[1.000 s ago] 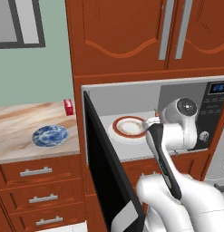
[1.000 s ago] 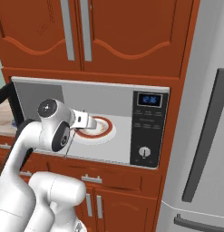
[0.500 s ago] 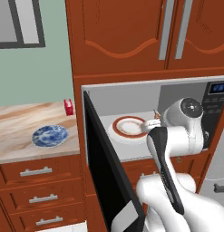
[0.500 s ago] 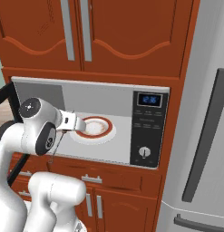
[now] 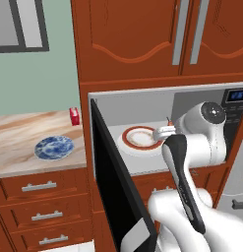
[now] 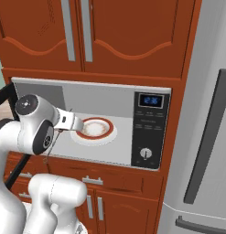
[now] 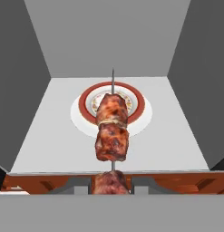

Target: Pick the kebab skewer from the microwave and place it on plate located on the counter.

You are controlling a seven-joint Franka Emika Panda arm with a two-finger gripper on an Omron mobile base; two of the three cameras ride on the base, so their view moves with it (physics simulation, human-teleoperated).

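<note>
My gripper (image 7: pixel 112 183) is shut on the kebab skewer (image 7: pixel 112 131), whose brownish-red chunks and thin stick point into the open microwave (image 5: pixel 192 101). The hand sits at the front of the cavity, just before the white plate with a red rim (image 7: pixel 140 102). From the base, the gripper (image 5: pixel 165 132) (image 6: pixel 78 124) shows next to that plate. The blue and white plate (image 5: pixel 54 147) lies on the counter (image 5: pixel 17 138), left of the microwave.
The microwave door (image 5: pixel 113 182) hangs open between the cavity and the counter. A small red item (image 5: pixel 74 116) stands at the counter's back. The control panel (image 6: pixel 148 132) is at the cavity's right, and a grey fridge (image 6: pixel 206 137) beyond it. Drawers (image 5: pixel 39 187) lie under the counter.
The arm's elbow has swung left in the right base view. The hand has drawn back slightly from the red-rimmed plate, still holding the skewer.
</note>
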